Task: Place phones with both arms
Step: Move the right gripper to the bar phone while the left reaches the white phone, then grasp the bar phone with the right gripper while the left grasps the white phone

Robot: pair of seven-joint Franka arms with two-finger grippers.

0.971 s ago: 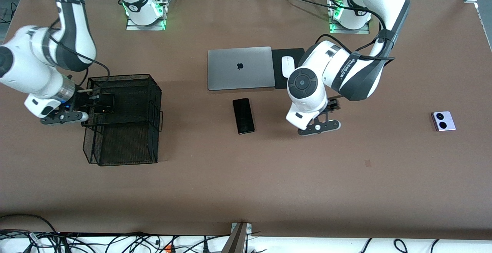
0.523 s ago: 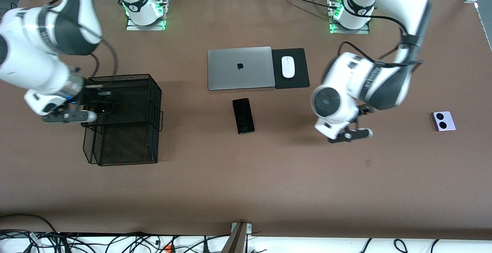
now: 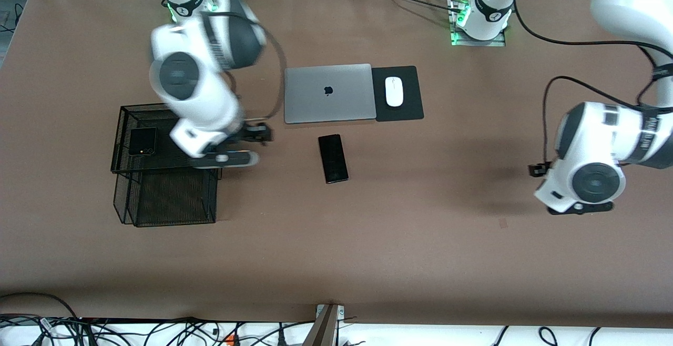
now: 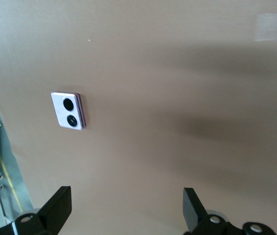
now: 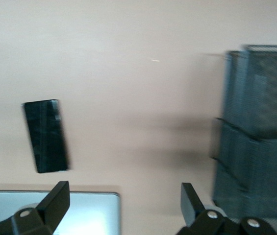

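Hiding in front view, lilac phone [image 4: 68, 110] shows beneath the left gripper's [image 4: 123, 213] spread, empty fingers [image 4: 59, 208].

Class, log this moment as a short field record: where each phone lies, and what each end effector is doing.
small black phone: on top tier of the black mesh rack
long black phone: flat on table, nearer the front camera than the silver laptop
lilac-white phone: flat on table, seen only in left wrist view
right end effector: open, empty, over the table beside the rack
left end effector: open, empty, over the table near the lilac-white phone
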